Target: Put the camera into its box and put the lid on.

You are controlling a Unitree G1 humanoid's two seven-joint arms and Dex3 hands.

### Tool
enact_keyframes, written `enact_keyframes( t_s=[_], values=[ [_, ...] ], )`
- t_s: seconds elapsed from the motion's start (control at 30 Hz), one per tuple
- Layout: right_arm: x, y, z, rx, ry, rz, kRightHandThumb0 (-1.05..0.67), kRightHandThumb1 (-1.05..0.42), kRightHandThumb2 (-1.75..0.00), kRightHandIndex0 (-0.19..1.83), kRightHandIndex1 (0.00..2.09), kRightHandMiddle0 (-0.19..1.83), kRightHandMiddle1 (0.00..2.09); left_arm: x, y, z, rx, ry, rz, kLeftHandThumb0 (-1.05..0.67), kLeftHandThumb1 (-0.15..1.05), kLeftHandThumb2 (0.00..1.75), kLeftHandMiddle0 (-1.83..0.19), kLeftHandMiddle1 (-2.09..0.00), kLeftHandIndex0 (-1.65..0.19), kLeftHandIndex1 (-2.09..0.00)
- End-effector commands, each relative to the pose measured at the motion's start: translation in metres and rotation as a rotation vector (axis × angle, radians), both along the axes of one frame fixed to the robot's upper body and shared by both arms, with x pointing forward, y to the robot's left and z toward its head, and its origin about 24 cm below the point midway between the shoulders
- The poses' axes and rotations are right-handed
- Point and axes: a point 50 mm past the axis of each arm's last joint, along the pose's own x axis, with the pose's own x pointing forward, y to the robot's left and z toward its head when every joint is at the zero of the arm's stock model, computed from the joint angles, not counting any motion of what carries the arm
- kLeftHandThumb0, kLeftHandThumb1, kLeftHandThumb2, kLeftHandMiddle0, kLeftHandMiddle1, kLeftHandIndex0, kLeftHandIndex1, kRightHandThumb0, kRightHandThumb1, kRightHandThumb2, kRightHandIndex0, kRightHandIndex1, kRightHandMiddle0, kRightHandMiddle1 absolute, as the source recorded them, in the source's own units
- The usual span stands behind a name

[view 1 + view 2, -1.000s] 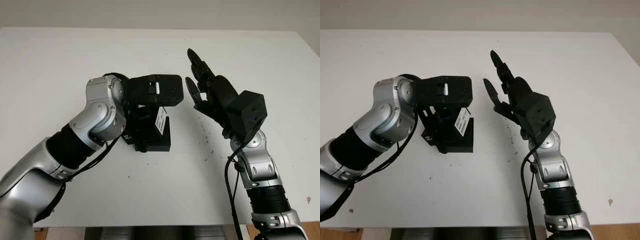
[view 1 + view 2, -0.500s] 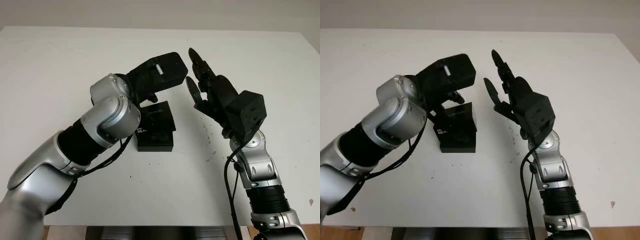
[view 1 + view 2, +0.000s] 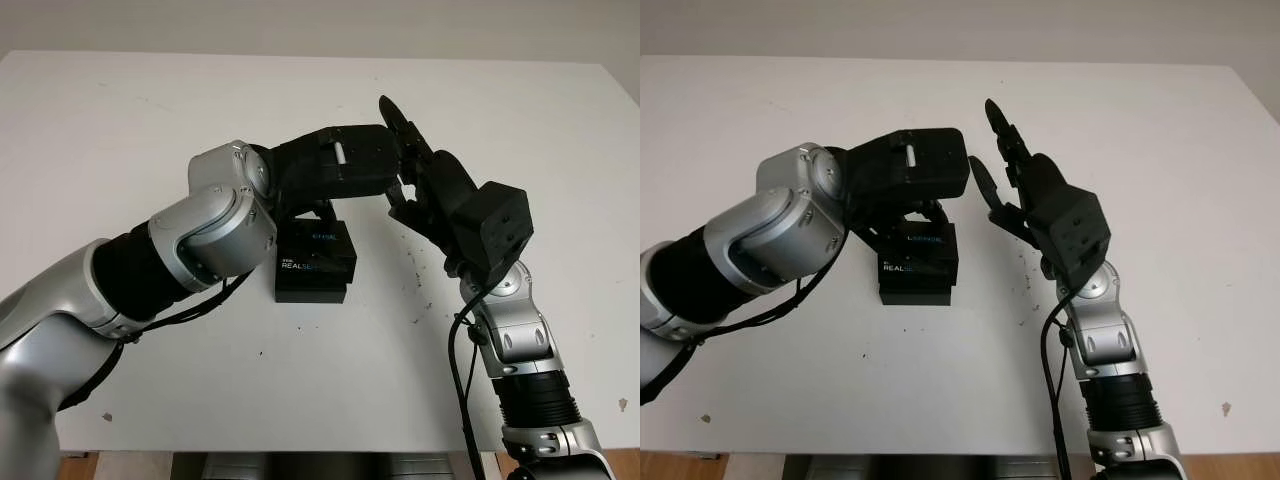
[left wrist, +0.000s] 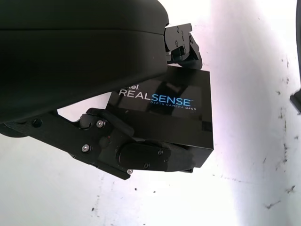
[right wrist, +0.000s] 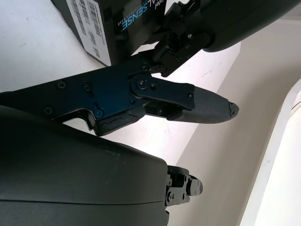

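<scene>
The left hand (image 4: 136, 150) lowered the lid onto the box (image 3: 315, 262) at frame centre and opened its fingers, while the right hand (image 3: 425, 180) hovered open alongside.

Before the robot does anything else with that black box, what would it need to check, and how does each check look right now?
1. Lid on the black RealSense box: not ok, the printed top sits shifted on the base and is not pushed down.
2. Camera inside: cannot tell, the lid hides the box's contents.
3. Left hand off the box: cannot tell, it is above the box's far end and its fingers lie along the box's edge; contact is unclear.
4. Right hand out of the way: ok, open and raised beside the box, holding nothing.
5. Hands apart from each other: not ok, they look very close and may touch if either moves.
</scene>
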Motion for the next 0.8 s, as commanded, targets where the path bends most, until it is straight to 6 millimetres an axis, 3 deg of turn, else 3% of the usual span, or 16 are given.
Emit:
enact_keyframes(
  t_s=[0.0,0.1,0.23,0.3,0.37,0.4,0.53,0.63,0.7,0.77],
  values=[
    [-0.001,-0.003,0.001,-0.003,-0.002,-0.008,-0.79,-1.05,-0.61,-0.09,0.05,-0.03,0.06,-0.007,-0.01,0.005,0.013,-0.005,-0.077,-0.52,1.05,0.44,0.19,-0.83,0.19,-0.48],
    [-0.001,-0.003,0.001,-0.013,-0.003,-0.015,-0.78,-1.05,-0.61,-0.09,0.05,-0.02,0.06,-0.008,-0.01,0.006,0.031,-0.012,-0.086,-0.51,1.05,0.4,0.19,-0.85,0.19,-0.37],
    [-0.001,-0.003,0.001,-0.015,-0.01,-0.017,-0.78,-1.05,-0.61,-0.08,0.06,-0.01,0.06,-0.008,-0.007,0.006,0.058,-0.033,-0.107,-0.51,1.05,0.39,0.19,-0.69,0.19,-0.18],
    [-0.001,-0.004,0.001,-0.02,-0.009,-0.016,-0.77,-1.05,-0.61,-0.08,0.05,-0.02,0.06,-0.008,-0.005,0.006,0.059,-0.041,-0.109,-0.5,1.05,0.39,0.19,-0.87,0.14,-0.17],
    [-0.001,-0.005,0.001,-0.03,-0.008,-0.016,-0.77,-1.05,-0.61,-0.09,0.05,-0.02,0.06,-0.008,-0.004,0.005,0.059,-0.048,-0.116,-0.48,1.05,0.38,0.19,-1.08,0.17,-0.41],
    [-0.001,-0.004,0.001,-0.03,-0.008,-0.016,-0.77,-1.05,-0.61,-0.09,0.05,-0.02,0.06,-0.008,-0.003,0.005,0.061,-0.051,-0.12,-0.47,1.05,0.38,0.19,-1.02,0.18,-0.46],
    [-0.001,-0.005,0.001,-0.02,-0.011,-0.013,-0.77,-1.05,-0.61,-0.08,0.05,-0.02,0.06,-0.008,0.0,0.005,0.064,-0.06,-0.128,-0.48,1.05,0.39,0.19,-0.52,0.19,-0.12],
    [-0.001,-0.005,0.001,-0.021,-0.008,-0.012,-0.77,-1.05,-0.6,-0.08,0.06,-0.02,0.06,-0.01,0.003,0.001,0.05,-0.097,-0.161,-0.48,1.05,0.38,0.19,-0.58,0.18,-0.09],
    [-0.001,-0.005,0.001,-0.025,-0.006,-0.012,-0.77,-1.05,-0.6,-0.08,0.05,-0.02,0.06,-0.013,0.005,0.0,0.057,-0.125,-0.19,-0.49,1.05,0.38,0.19,-0.29,0.19,-0.03],
    [-0.001,-0.005,0.001,-0.026,-0.007,-0.013,-0.78,-1.05,-0.6,-0.08,0.05,-0.02,0.06,-0.014,0.006,-0.001,0.053,-0.132,-0.202,-0.5,1.05,0.39,0.19,-0.16,0.19,-0.01]
  ],
)
